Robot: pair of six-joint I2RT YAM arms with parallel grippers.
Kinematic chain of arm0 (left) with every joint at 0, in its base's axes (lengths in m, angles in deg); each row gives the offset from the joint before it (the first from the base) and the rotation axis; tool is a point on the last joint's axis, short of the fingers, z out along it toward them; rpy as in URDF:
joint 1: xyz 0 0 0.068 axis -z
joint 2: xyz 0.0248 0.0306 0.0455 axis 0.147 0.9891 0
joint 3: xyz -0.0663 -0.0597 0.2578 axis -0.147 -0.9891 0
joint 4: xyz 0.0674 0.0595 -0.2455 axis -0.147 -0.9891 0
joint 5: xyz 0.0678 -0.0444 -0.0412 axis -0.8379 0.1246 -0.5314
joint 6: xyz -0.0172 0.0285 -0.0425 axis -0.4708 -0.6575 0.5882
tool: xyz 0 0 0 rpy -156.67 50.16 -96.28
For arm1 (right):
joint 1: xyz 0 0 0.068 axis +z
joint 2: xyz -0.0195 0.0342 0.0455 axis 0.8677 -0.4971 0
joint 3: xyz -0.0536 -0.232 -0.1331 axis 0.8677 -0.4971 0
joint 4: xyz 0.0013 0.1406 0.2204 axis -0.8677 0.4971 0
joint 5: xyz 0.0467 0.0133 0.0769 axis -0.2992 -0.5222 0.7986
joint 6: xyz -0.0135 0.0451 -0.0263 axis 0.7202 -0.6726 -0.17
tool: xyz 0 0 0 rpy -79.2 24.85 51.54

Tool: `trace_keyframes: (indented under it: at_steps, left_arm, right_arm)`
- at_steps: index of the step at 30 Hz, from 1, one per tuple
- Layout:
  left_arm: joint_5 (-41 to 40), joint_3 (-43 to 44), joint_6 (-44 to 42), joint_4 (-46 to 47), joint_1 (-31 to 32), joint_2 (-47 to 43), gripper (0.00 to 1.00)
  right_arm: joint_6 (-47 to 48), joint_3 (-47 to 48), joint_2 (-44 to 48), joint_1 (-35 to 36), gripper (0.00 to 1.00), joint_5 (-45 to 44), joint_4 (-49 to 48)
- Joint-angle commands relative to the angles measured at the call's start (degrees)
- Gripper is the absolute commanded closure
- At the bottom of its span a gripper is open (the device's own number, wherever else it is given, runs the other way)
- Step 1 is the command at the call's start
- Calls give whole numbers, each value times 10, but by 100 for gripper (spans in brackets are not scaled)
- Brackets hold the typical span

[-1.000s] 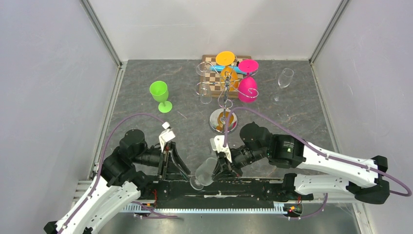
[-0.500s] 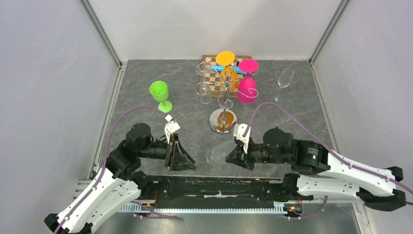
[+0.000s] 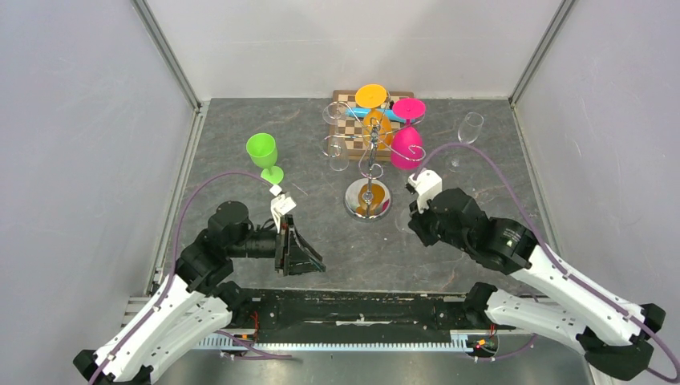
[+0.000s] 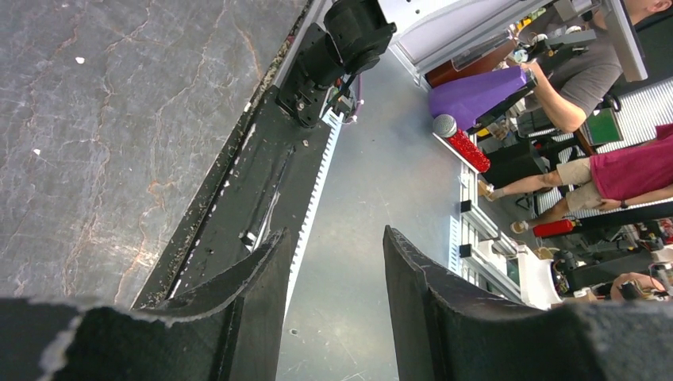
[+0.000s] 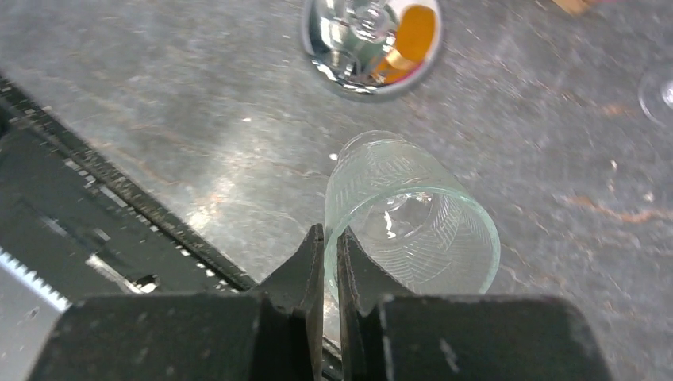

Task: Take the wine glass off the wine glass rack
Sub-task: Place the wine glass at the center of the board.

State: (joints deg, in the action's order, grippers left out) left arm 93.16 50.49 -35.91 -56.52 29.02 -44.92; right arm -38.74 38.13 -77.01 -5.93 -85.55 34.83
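— Where is the wine glass [image 5: 413, 210]?
— Off the wine glass rack [image 3: 370, 156], just near-right of its round base, tipped on its side over the bench [image 3: 353, 245].
— Who holds it?
— The right fingers [image 5: 311, 266] are clenched on its wall at the rim.
— And the left fingers [image 4: 238, 302]?
— Spread apart with nothing between them, well to the near-left of the rack.

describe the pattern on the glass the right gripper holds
Clear wine glass, etched herringbone lines; best in right wrist view.

Just R of rack [image 5: 349, 32] base: wine glass [image 5: 413, 218].
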Motion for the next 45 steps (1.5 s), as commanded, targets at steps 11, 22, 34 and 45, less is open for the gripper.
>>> trace_keyframes:
  at_steps: [11,22,34,45]
  left_arm:
    - [-14,1,-37,2,-1,-42,47]
    - [-19,-9,-26,15,-1,-45,47]
    - [-26,-11,-26,14,0,-57,47]
    - [-29,-10,-25,13,7,-57,47]
  right_arm:
    - [12,-19,-52,-293,100,41,-59]
    - [9,-45,-125,-435,100,76,-140]
    - [33,21,-242,-493,100,46,-166]
    - [41,92,-333,-519,100,46,-166]
